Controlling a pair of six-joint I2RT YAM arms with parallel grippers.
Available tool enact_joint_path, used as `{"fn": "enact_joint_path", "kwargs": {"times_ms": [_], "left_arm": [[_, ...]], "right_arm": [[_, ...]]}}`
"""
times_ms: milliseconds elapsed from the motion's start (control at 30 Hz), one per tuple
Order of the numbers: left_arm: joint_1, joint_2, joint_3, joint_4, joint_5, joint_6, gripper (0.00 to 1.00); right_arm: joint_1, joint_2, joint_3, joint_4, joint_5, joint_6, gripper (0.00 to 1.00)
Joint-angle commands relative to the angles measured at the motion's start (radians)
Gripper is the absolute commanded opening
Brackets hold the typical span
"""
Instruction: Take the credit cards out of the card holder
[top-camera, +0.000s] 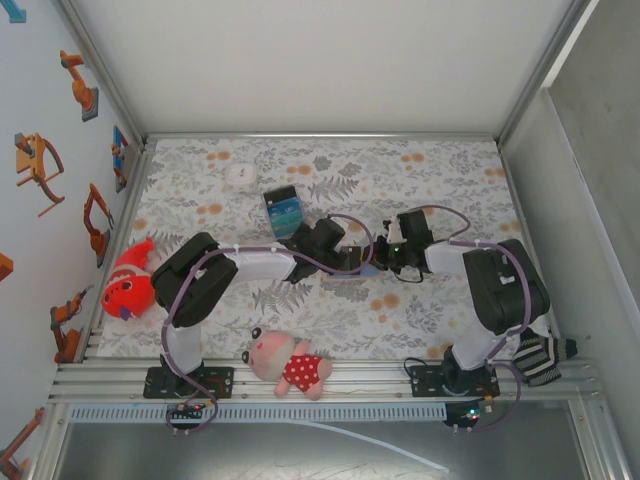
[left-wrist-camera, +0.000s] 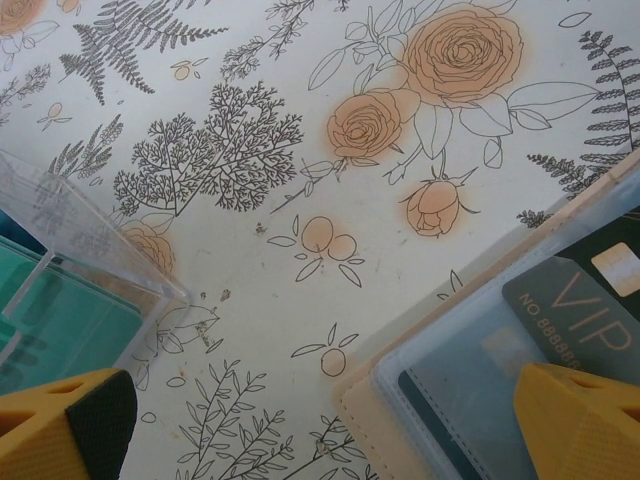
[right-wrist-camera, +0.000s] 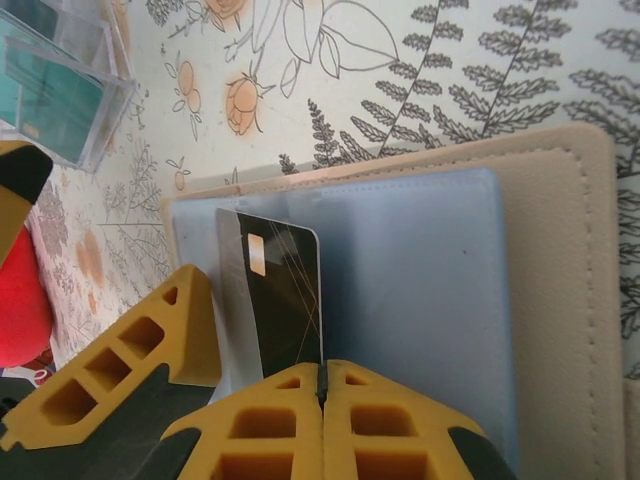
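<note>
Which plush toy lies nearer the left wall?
The red plush toy, at the far left; the pink plush animal in red dotted clothes lies further right, at the front.

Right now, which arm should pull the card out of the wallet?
Right, probably. The right gripper is shut on the dark card standing out of the wallet; the left gripper is open and holds nothing.

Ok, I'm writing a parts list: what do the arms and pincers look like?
The left arm and right arm are black with white link sections and purple cables. The right pincer has yellow fingers with rectangular cut-outs; the left pincer has yellow ones with a black pad.
</note>
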Motion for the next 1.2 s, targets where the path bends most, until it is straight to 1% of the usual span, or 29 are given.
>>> {"fn": "enact_joint_path", "kwargs": {"times_ms": [0,100,267,400,500,600,1000,1067,1167], "left_arm": [[-0.004,0.007,0.026,-0.036,0.0,0.024,0.97],[-0.006,0.01,0.026,-0.044,0.0,0.023,0.97],[-0.012,0.019,0.025,-0.058,-0.001,0.018,0.97],[-0.019,0.018,0.019,-0.066,-0.002,0.01,0.97],[-0.023,0.017,0.016,-0.071,-0.004,0.006,0.97],[-0.026,0.017,0.013,-0.07,-0.006,0.002,0.97],[-0.028,0.023,0.014,-0.067,-0.012,-0.008,0.97],[-0.028,0.019,0.015,-0.067,-0.017,-0.007,0.97],[-0.028,0.011,0.014,-0.068,-0.03,-0.01,0.97]], "right_arm": [[-0.011,-0.04,0.016,-0.013,0.013,-0.013,0.0],[-0.012,-0.048,0.011,0.002,0.004,0.0,0.0],[-0.012,-0.032,-0.013,0.078,-0.041,0.041,0.01],[-0.012,-0.005,-0.035,0.151,-0.076,0.077,0.11],[-0.012,0.017,-0.046,0.204,-0.097,0.105,0.17],[-0.012,0.04,-0.053,0.245,-0.115,0.124,0.19],[-0.012,0.093,-0.064,0.298,-0.14,0.139,0.19],[-0.012,0.094,-0.064,0.297,-0.138,0.135,0.15],[-0.013,0.083,-0.065,0.282,-0.123,0.123,0.05]]}}
